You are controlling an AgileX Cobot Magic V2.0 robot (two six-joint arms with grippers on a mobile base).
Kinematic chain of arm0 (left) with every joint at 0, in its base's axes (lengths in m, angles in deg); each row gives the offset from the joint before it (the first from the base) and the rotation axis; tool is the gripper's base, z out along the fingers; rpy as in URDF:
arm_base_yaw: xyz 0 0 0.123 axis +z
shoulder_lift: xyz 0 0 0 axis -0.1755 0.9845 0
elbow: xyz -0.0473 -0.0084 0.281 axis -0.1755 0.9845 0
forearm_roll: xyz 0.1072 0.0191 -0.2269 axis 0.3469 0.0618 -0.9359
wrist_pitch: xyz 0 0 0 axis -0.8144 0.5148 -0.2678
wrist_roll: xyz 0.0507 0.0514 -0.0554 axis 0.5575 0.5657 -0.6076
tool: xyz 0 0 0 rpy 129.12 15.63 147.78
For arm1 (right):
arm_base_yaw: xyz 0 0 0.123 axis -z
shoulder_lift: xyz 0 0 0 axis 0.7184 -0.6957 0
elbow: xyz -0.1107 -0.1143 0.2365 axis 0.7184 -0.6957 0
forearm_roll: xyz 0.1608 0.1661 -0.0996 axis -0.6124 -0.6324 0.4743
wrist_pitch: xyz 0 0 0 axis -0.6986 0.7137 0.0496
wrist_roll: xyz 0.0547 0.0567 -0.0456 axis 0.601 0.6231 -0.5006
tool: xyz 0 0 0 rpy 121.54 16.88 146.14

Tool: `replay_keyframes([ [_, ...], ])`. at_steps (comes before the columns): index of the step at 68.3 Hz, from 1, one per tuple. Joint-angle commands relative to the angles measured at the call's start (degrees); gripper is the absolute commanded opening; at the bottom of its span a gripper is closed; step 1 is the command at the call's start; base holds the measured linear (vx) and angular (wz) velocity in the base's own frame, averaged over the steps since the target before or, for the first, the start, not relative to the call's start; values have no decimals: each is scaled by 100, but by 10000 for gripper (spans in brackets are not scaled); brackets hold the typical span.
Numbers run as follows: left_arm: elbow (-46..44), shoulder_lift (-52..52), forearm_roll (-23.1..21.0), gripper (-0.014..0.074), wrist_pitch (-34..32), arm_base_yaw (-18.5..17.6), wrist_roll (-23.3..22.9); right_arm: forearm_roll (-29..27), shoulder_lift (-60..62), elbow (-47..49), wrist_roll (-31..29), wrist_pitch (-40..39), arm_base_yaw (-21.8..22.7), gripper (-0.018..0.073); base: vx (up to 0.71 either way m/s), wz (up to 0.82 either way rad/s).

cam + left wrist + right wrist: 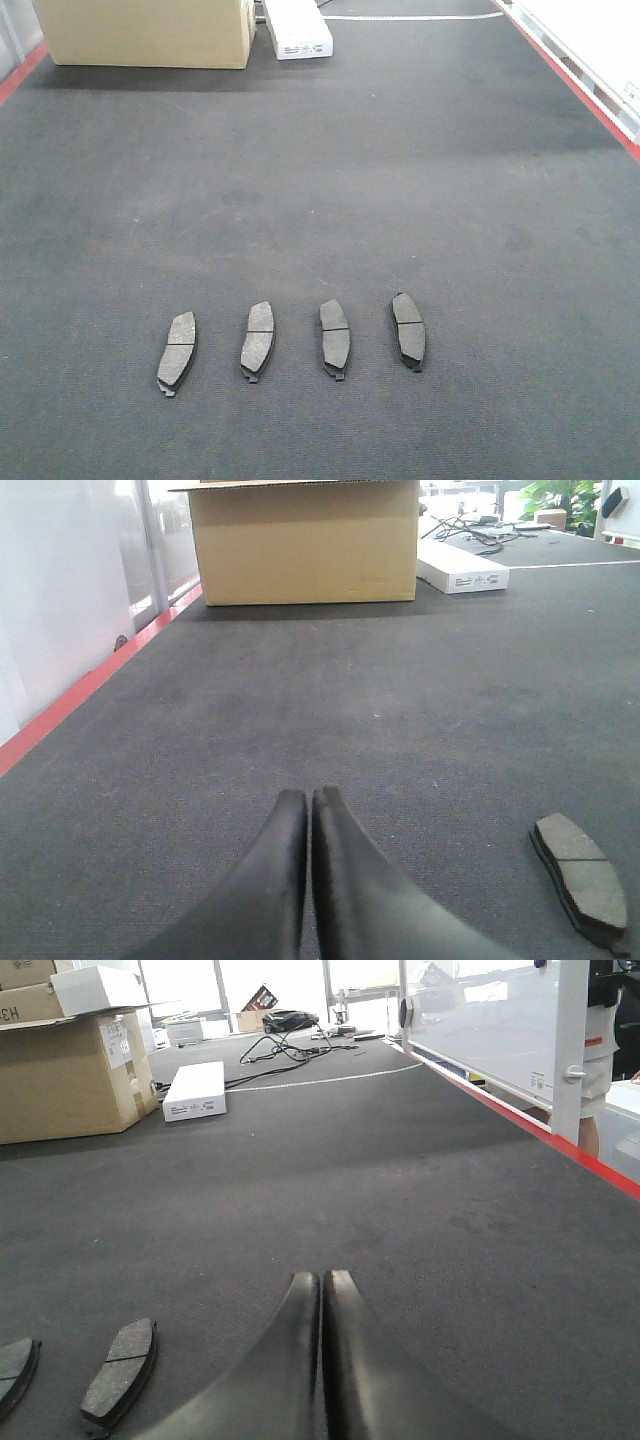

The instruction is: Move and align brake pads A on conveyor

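Observation:
Several dark grey brake pads lie in a row on the charcoal conveyor (pixel 320 180) in the front view, from the leftmost pad (pixel 178 352) through two middle pads (pixel 258 340) (pixel 334 338) to the rightmost pad (pixel 408 330). No gripper shows in that view. In the left wrist view my left gripper (pixel 310 798) is shut with nothing in it, and one pad (pixel 582 878) lies to its right. My right gripper (pixel 322 1280) is also shut and holds nothing; one pad (pixel 122 1370) lies to its left, with another pad (pixel 14 1368) cut by the frame edge.
A cardboard box (pixel 150 32) and a flat white box (pixel 298 28) stand at the belt's far end. Red edge strips (pixel 570 75) run along both sides. A glass panel on a white frame (pixel 500 1030) borders the right edge, cables (pixel 290 1035) lie far back.

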Motion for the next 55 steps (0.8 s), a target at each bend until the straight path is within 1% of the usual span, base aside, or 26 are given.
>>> replay_keyframes([
  [1, -51, -75, -52, -6, -463, 25, -7, 14, 88, -116, 3, -386, 44, -8, 0, 0],
  [55, -51, -75, -52, -6, -463, 25, -7, 20, 88, -116, -7, -380, 44, -8, 0, 0],
])
